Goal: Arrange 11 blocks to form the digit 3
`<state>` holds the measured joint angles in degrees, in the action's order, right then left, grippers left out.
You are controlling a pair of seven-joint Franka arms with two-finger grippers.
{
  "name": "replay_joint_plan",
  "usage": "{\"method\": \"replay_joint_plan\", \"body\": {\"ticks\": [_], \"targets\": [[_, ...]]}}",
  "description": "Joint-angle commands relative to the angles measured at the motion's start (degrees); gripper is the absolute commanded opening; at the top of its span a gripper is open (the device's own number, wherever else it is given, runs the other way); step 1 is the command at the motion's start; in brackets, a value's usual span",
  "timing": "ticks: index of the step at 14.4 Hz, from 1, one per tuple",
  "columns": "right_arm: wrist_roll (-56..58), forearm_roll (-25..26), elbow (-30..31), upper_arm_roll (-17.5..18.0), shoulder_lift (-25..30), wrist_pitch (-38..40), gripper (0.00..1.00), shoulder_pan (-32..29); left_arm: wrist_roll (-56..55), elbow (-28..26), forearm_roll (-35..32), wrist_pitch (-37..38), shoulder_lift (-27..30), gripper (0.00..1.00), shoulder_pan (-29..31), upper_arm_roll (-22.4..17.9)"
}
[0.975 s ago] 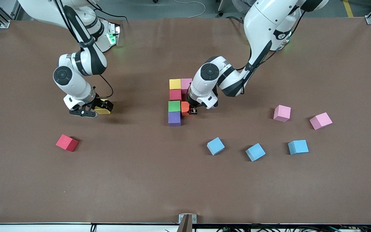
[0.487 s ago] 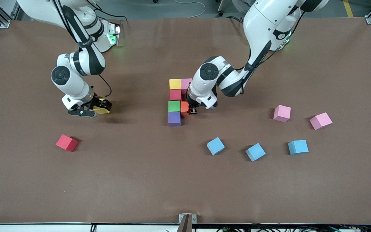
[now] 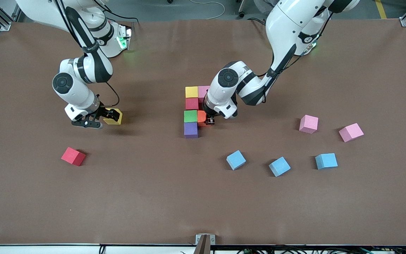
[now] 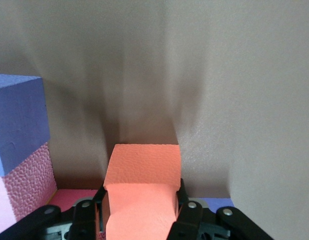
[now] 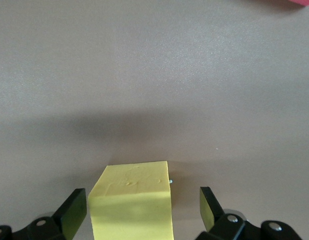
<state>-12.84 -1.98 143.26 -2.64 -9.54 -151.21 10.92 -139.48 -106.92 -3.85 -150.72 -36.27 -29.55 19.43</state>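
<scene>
Left gripper [image 3: 209, 121] clamps the orange block [image 3: 202, 117].
We see it touching the green block [image 3: 190, 116] at three o'clock; the right gripper [image 3: 99, 118], fingers apart, straddles the loose yellow block [image 3: 113, 117].

Brown table [image 3: 174, 204]: a touching cluster [image 3: 194, 111] of yellow, pink, light blue, red, green, orange and purple cubes at centre. Loose: three light blue cubes [image 3: 236, 159], two pink cubes [image 3: 308, 124], red cube [image 3: 73, 156], yellow cube [image 3: 113, 116].

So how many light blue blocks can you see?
4: three loose in a row nearer the front camera than the built cluster: one closest to it, one in the middle, one toward the left arm's end. The fourth, beside the cluster's pink block, is hidden behind the left arm in the front view.
</scene>
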Motion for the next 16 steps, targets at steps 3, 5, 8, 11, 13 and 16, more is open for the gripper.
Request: {"method": "replay_joint_plan", "body": {"ticks": [3,5,8,11,13,16], "targets": [[0.54,0.31,2.73,0.79,2.07,-0.05,1.0,-0.47,-0.79,0.92,-1.69,1.39,-0.73,0.86,-0.59,-0.36],[0.54,0.31,2.73,0.79,1.98,-0.05,1.0,-0.47,-0.7,1.1,-3.52,1.48,-0.56,1.0,-0.42,-0.36],[0.54,0.31,2.73,0.79,1.89,-0.05,0.86,-0.2,-0.7,1.19,-3.88,3.4,0.49,1.0,-0.06,-0.19],[0.54,0.31,2.73,0.88,1.8,0.83,0.48,-0.03,-0.7,1.28,-3.97,7.18,3.21,1.0,-0.33,0.08],[0.37,0.31,2.64,0.97,1.8,1.01,0.21,-0.11,-0.44,1.71,-4.06,10.34,5.93,1.0,-0.24,0.16],[-0.25,0.14,2.12,1.15,1.8,1.1,0.01,1.2,3.15,5.3,-4.06,16.75,8.14,1.0,0.64,-0.01]]}}
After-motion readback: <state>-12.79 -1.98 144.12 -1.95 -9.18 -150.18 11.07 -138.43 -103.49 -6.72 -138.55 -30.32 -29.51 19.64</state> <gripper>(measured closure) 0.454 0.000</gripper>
